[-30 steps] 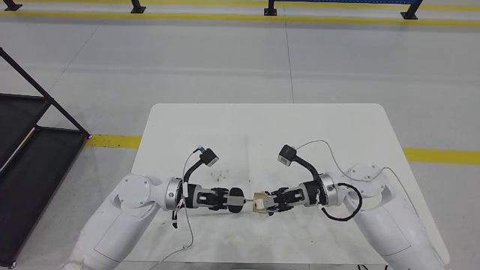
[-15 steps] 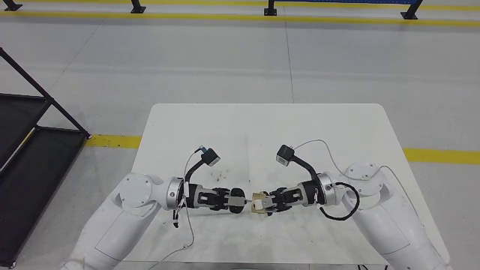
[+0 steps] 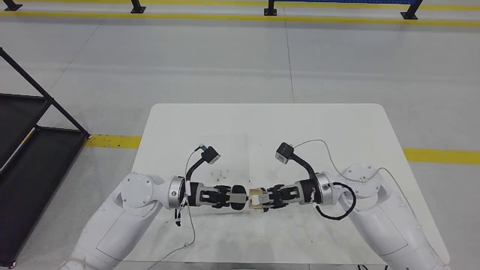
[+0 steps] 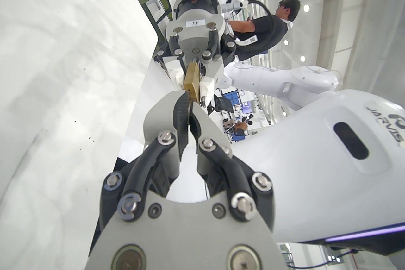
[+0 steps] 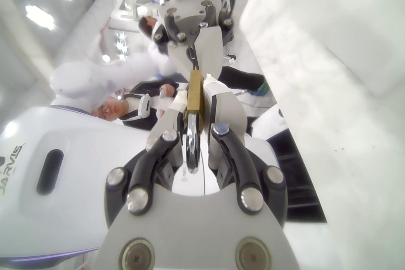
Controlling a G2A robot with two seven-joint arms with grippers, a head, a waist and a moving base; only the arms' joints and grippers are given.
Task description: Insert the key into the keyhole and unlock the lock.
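Observation:
A small brass padlock (image 3: 256, 197) is held well above the white table (image 3: 337, 135), close to its front edge. My right gripper (image 5: 193, 94) is shut on the padlock's (image 5: 194, 91) body, and the chrome shackle (image 5: 192, 144) points back toward the wrist. My left gripper (image 4: 190, 98) faces it, shut on the key, with its tips right against the padlock's (image 4: 192, 81) end. The key is almost hidden between the dark pads; a thin dark sliver (image 5: 193, 57) reaches the lock's end. I cannot tell how deep the key sits.
Both arms lie over the table's front half, meeting at its middle. Small dark specks (image 3: 217, 172) dot the tabletop behind the left arm. A black rack (image 3: 30, 157) stands on the floor off the table's left side.
The two grippers have closed the small gap between them. The left gripper moved right to the padlock, and the padlock shifted slightly left and away from the front edge.

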